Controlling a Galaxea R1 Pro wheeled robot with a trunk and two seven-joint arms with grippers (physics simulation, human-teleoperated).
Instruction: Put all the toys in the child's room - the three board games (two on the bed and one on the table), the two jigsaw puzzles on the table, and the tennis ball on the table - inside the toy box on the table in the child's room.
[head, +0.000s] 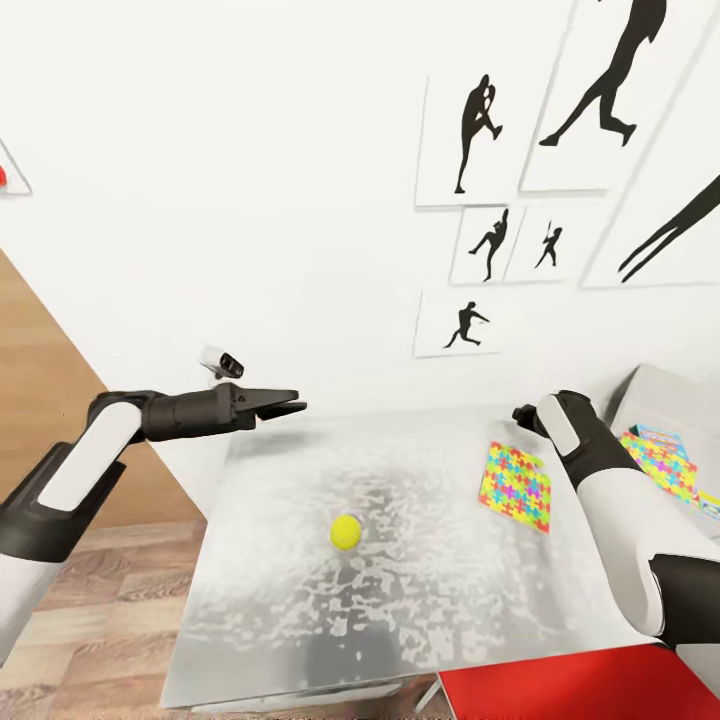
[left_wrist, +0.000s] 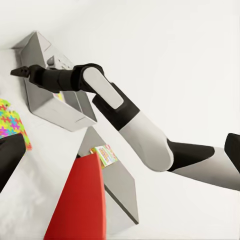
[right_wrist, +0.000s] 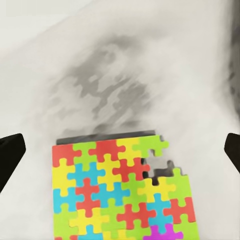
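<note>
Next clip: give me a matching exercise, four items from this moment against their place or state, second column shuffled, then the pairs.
Items
1. tennis ball
2. jigsaw puzzle
3. left hand
4. red chair

Places or states
A. lying flat near the table's right edge, beside the right forearm
B. at the near right corner, below the tabletop
C. alone around the middle of the table
D. held in the air over the table's far left corner, nothing in it

Pairs: 1-C, 2-A, 3-D, 4-B
</note>
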